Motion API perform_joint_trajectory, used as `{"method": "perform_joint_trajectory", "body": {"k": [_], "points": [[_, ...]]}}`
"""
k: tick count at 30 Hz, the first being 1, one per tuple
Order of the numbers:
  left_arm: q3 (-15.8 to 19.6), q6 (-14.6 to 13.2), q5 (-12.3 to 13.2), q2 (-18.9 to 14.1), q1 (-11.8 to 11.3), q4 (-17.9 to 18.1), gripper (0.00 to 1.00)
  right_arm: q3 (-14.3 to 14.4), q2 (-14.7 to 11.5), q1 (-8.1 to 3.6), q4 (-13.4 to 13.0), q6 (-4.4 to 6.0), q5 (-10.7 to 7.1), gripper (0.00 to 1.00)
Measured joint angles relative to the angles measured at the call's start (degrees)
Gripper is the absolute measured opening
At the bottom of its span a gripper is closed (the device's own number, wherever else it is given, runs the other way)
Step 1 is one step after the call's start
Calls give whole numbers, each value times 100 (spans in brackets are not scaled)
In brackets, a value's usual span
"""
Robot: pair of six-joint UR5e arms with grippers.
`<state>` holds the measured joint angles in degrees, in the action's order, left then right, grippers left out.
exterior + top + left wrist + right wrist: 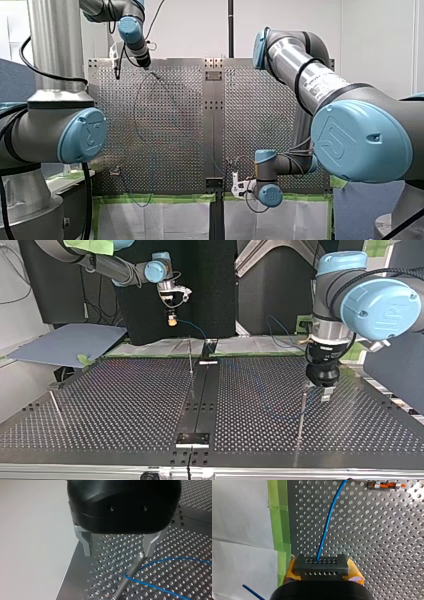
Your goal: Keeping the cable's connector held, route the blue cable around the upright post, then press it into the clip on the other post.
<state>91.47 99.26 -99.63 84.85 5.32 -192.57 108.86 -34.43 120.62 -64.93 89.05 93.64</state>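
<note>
My right gripper (322, 568) has its yellow pads shut on a dark grey connector block (321, 566). The blue cable (327, 527) runs out of the block over the perforated plate. In the top view this gripper (172, 320) hangs above the table's far edge. My left gripper (118, 548) is open, its metal fingers (86, 546) astride the top of a thin upright post (131, 571), which stands close to one finger. The cable (162, 561) loops around that post. In the top view the left gripper (320, 390) sits just over the post (302, 412).
A small clip with orange parts (387, 484) lies ahead of the right gripper. Another thin post (190, 356) stands at the table's far middle and a third one (55, 407) at the top view's left. Green tape (278, 517) lines the plate's edge.
</note>
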Motion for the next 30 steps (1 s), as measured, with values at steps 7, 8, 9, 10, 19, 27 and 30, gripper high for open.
{"method": "perform_joint_trajectory", "body": {"k": [7, 8, 9, 10, 19, 27, 30], "points": [[0, -404, 0, 6, 0, 5, 98, 0, 0, 0, 6, 0, -3, 0], [0, -452, 0, 6, 0, 6, 98, 0, 0, 0, 6, 0, -3, 0], [0, -500, 1, 6, -1, 7, 98, 0, 0, 0, 6, 0, -3, 0], [0, -525, 1, 6, -1, 7, 98, 0, 1, 0, 7, 0, -3, 0], [0, -548, 49, 5, 54, -1, 98, 0, 1, 1, 4, 0, -3, 0], [0, -556, 145, 7, 121, 7, 98, 0, 1, 1, -1, 0, -3, 0], [0, -634, 227, 33, 180, 41, 98, 0, 0, 1, 1, 0, -3, 0]]}}
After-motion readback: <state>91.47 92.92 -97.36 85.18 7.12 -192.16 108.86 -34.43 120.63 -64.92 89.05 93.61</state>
